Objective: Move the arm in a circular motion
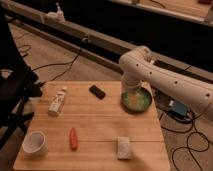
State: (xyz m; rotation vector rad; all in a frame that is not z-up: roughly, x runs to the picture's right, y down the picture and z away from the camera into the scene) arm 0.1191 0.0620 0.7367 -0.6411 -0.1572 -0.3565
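Camera view: arm point(155, 72) reaches in from right, elbow high over far edge of bench point(100, 127), wrist dropping toward green bowl point(139, 103). Pincer point(131, 93) just above bowl's left rim; open or closed, cannot tell. Share of circle done unreadable from one pose; judged mid-loop.

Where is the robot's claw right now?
In the camera view, the arm bends down and its claw hangs over the green bowl at the table's far right.
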